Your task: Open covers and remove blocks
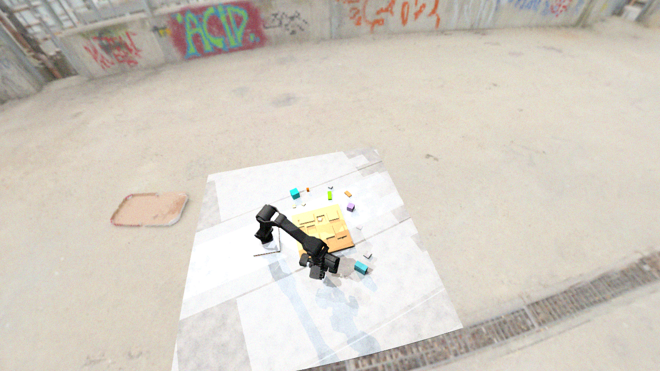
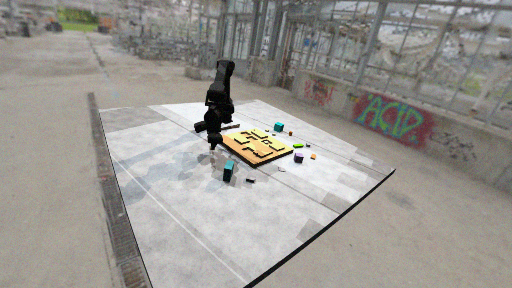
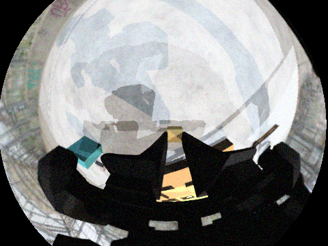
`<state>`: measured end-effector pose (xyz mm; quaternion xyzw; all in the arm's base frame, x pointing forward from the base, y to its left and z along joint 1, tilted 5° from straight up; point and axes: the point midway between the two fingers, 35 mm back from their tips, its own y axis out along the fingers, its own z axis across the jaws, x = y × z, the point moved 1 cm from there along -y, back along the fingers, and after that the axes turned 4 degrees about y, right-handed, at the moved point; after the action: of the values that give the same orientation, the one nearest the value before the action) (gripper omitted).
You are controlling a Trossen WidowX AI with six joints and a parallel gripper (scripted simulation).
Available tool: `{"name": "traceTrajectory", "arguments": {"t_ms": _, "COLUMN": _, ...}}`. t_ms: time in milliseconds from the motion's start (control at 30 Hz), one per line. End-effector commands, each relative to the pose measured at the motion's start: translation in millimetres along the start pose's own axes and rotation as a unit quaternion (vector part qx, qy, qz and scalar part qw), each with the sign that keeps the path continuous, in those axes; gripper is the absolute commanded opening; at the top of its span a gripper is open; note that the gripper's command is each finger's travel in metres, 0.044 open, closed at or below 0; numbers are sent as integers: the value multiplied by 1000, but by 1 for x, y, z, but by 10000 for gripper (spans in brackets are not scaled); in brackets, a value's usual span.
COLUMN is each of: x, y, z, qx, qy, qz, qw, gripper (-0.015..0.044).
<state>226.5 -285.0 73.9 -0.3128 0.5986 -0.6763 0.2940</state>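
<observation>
My gripper [image 2: 213,147] [image 3: 174,134] is shut on a small tan block [image 3: 175,133], low over the table just outside the puzzle board's edge; its fingertips are hidden in the top view. The wooden puzzle board [image 1: 348,240] [image 2: 233,146] [image 3: 175,178] carries raised covers, among them a square one [image 1: 333,215] [image 2: 276,145] and a wider one [image 1: 306,220] [image 2: 259,133]. An opening with dark sides shows between them; whether a block sits inside is too small to tell. Two small tan blocks [image 1: 294,206] [image 1: 303,204] lie on the table beyond the board. The arm hides part of the board in the top view.
A teal block [image 1: 360,267] [image 2: 228,171] [image 3: 85,150] and a pale flat piece [image 1: 367,255] [image 2: 250,179] lie near the gripper. A purple cube [image 1: 350,207] [image 2: 298,157], green bar [image 1: 329,195] [image 2: 297,145], orange piece [image 1: 347,194] and teal cube [image 1: 294,194] [image 2: 278,127] lie around the board.
</observation>
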Motion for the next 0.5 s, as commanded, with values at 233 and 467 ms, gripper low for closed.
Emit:
{"name": "traceTrajectory", "arguments": {"t_ms": 233, "x": -1, "y": 16, "z": -3, "qx": -3, "qy": -2, "qz": 3, "qw": 1000, "gripper": 80}}
{"name": "traceTrajectory", "arguments": {"t_ms": 467, "x": 0, "y": 13, "z": -3, "qx": -2, "qy": 0, "qz": 0, "qw": 1000, "gripper": 238}}
